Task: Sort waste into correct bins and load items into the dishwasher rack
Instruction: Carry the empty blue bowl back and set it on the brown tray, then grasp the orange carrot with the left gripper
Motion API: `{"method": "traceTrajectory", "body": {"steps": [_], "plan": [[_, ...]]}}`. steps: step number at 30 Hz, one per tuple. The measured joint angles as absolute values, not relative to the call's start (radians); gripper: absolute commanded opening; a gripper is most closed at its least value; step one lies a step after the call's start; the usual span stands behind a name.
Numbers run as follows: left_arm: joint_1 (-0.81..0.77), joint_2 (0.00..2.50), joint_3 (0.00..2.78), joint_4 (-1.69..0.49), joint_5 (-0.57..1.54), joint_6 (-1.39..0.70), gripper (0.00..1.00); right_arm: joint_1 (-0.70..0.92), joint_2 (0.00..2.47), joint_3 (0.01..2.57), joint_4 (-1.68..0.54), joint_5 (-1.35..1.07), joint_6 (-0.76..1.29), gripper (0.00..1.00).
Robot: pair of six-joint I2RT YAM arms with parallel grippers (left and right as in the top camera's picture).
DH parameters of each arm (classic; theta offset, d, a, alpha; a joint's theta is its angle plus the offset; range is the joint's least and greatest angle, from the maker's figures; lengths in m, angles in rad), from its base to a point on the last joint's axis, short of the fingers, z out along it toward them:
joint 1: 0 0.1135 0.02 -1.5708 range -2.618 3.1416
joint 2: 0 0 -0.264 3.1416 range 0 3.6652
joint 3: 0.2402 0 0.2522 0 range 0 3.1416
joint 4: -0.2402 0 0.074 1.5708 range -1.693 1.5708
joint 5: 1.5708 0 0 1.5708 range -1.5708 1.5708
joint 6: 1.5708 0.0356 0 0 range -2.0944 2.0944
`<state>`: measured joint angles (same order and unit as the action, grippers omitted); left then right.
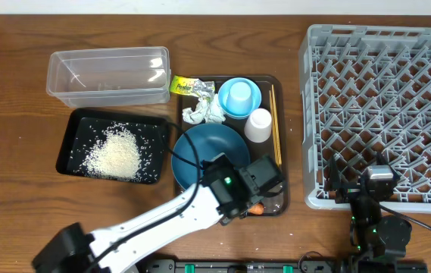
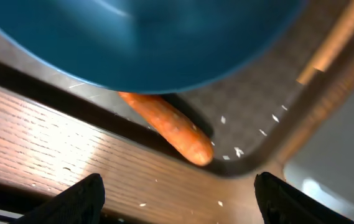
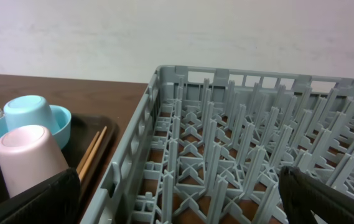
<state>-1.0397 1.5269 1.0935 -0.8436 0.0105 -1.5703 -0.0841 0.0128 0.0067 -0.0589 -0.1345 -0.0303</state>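
Our left gripper point(image 2: 177, 202) hangs with its 2 fingers spread wide, holding nothing. Just beyond, the small orange carrot point(image 2: 170, 127) lies in the brown tray's point(image 2: 245, 106) near corner, 1 end under the blue dish's point(image 2: 164, 37) rim. We judge it light, stiff and smooth, so we would pinch across its thicker middle. Our right gripper point(image 3: 177, 205) stands open at the dishwasher rack point(image 3: 239, 155).

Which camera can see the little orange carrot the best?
The left wrist view: the carrot sits large in the middle, lying on the brown tray, partly tucked under the blue dish. Overhead shows only a tiny orange bit beside the left tool. The right wrist view misses it.
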Motion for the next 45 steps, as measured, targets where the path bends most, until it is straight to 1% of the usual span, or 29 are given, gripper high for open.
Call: {"method": "traceTrajectory", "body": {"steps": [6,11,16,25,39,45], "plan": [[-1.040,1.605,1.093,-0.837,0.007,-1.663,0.79,-0.084,0.013,0.007,-0.059,-0.134,-0.030,0.99],[-1.040,1.624,1.092,-0.796,0.002,-1.711,0.75,-0.084,0.013,0.007,-0.059,-0.134,-0.031,0.99],[-1.040,1.655,1.092,-0.788,0.000,-1.759,0.75,-0.084,0.013,0.007,-0.059,-0.134,-0.030,0.99],[-1.040,1.716,1.091,-0.732,0.001,-1.781,0.74,-0.084,0.013,0.007,-0.059,-0.134,-0.030,0.99],[-1.072,1.721,1.089,-0.720,0.000,-1.814,0.73,-0.084,0.013,0.007,-0.059,-0.134,-0.030,0.99],[-1.072,1.721,1.051,-0.717,0.000,-1.877,0.73,-0.084,0.013,0.007,-0.059,-0.134,-0.031,0.99]]}}
